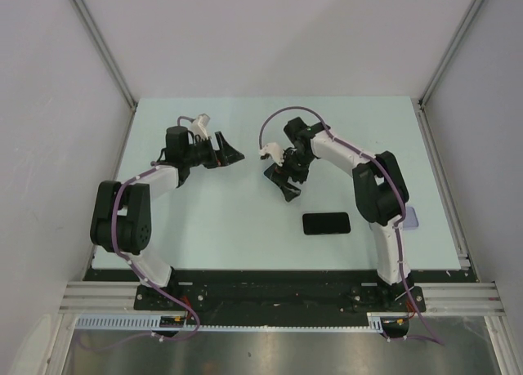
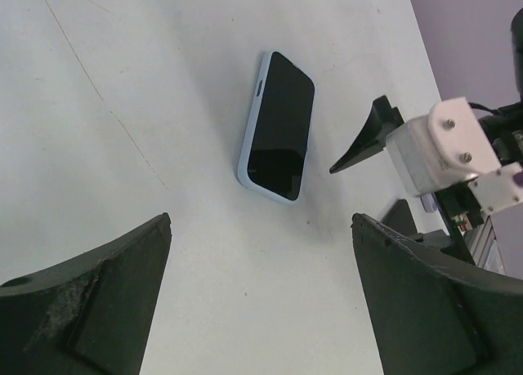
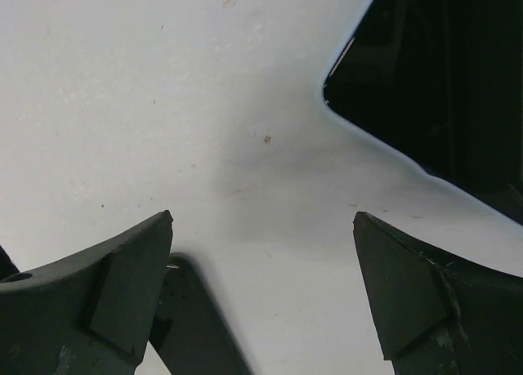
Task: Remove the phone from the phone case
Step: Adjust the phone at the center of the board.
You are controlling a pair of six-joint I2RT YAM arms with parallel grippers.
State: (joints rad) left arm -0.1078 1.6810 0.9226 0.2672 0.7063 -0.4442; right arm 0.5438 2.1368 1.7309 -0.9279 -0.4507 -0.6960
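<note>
the left gripper hangs over the upper left part of the table, jaws spread wide with nothing between them. in its wrist view its two dark fingers fill the lower corners, with bare surface between.

the right gripper sits near the middle of the top view, tilted down toward the table. it is also wide apart and empty. in its own wrist view tabletop and the rounded end of another black object show between the jaws.

the phone lies flat on the table, partly hidden under the right gripper in the top view, apart from both grippers. its dark screen faces up. its long axis runs at a slant to the table's near edge. in the left wrist view it stands nearly upright in the frame, leaning slightly right at the top.

it still sits in its pale blue case, whose rim shows along the left and lower edges. which end is the phone's top i cannot tell.

in the right wrist view one rounded corner of the phone fills the upper right.
</note>
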